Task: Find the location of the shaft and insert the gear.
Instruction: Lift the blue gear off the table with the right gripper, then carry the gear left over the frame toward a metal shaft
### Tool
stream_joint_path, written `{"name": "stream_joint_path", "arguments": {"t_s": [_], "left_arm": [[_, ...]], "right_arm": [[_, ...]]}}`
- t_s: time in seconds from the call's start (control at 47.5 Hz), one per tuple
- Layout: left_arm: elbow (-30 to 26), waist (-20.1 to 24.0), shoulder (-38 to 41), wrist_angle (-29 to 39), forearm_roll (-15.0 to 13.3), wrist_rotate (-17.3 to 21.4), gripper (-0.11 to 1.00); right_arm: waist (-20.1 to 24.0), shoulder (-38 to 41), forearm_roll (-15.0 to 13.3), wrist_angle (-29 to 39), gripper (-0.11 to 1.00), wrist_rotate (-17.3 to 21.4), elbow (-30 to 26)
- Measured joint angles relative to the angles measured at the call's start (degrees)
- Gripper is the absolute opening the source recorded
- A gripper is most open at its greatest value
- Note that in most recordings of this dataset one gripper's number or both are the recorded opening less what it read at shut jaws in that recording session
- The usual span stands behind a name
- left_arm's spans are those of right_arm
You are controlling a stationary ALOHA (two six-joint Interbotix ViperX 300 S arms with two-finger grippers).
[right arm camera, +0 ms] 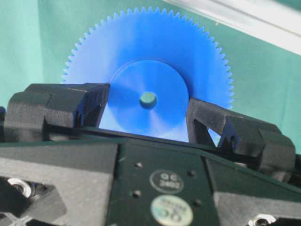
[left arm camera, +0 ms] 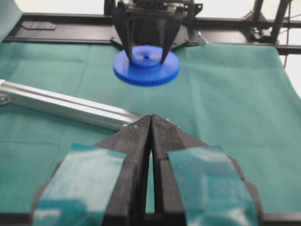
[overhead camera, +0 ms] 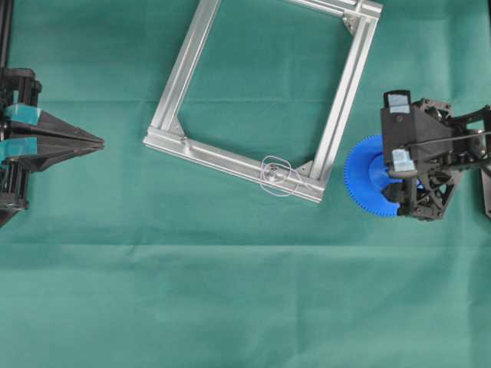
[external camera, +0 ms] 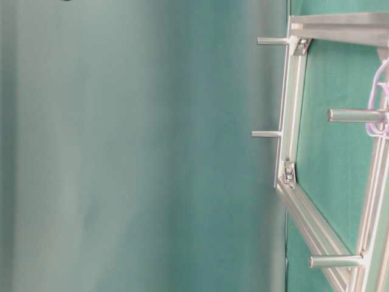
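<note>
The gear (overhead camera: 362, 178) is a bright blue toothed disc at the right of the overhead view, just right of the frame's corner. My right gripper (overhead camera: 390, 172) reaches down onto it, its fingers (right arm camera: 96, 101) pressed against both sides of the raised hub (right arm camera: 148, 89). The left wrist view shows the same hold on the gear (left arm camera: 146, 71). The shaft (overhead camera: 274, 173), a small silvery pin inside a pale wire loop (overhead camera: 288, 186), stands on the frame's near rail, left of the gear. My left gripper (overhead camera: 98, 142) is shut and empty at the far left.
A square aluminium frame (overhead camera: 337, 115) lies tilted on the green cloth, with corner brackets (overhead camera: 350, 23). The table-level view shows several short pins (external camera: 355, 115) sticking up from its rails. A black rig edge (left arm camera: 61, 21) runs behind the right arm.
</note>
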Motion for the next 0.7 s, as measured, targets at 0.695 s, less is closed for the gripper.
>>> {"name": "stream_joint_path", "arguments": {"t_s": [0.695], "left_arm": [[0.0, 0.0, 0.0, 0.0, 0.0, 0.0, 0.00]], "right_arm": [[0.0, 5.3, -0.1, 0.7, 0.69, 0.1, -9.5]]}}
